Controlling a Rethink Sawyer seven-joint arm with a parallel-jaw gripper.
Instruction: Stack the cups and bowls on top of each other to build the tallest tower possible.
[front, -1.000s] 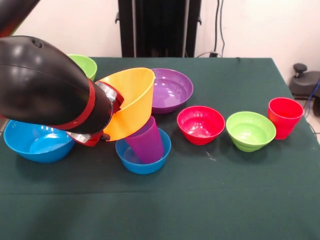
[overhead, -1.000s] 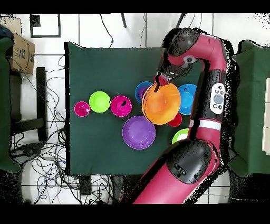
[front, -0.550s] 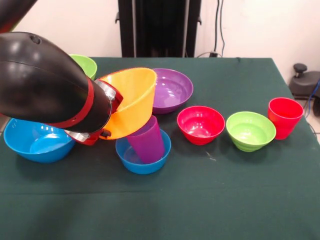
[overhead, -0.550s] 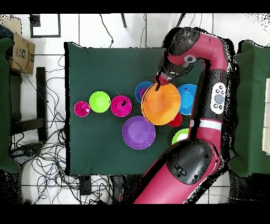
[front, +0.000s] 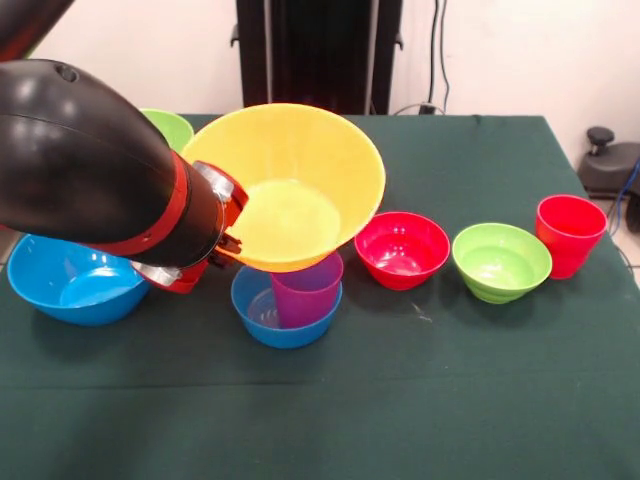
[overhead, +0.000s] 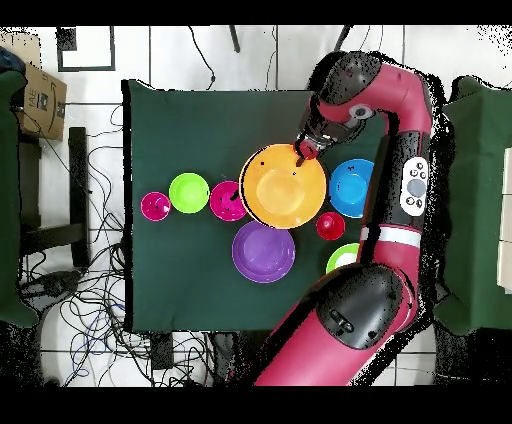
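The large yellow bowl (front: 290, 190) now hangs nearly level, mouth up, from my gripper above the purple cup (front: 305, 292), which stands in the small blue bowl (front: 262, 318). From above, the yellow bowl (overhead: 284, 186) hides that cup and the small bowl. My gripper (front: 232, 225) is against the yellow bowl's left wall; overhead it (overhead: 300, 152) overlaps the bowl's rim. A small red-pink bowl (front: 402, 248), a small lime green bowl (front: 500, 262) and a red cup (front: 570, 235) stand in a row to the right. The large purple bowl (overhead: 264, 251) shows only from above.
A large blue bowl (front: 70, 285) sits under my arm at the left. A large lime green bowl (front: 170, 125) peeks out behind the arm. From above, a second red cup (overhead: 330, 225) stands between the blue bowl (overhead: 352, 187) and the green one (overhead: 342, 258).
The yellow bowl has swung from steeply tilted to nearly level and now hangs above the purple cup. The purple cup has gone from leaning to upright. My arm has hardly moved.
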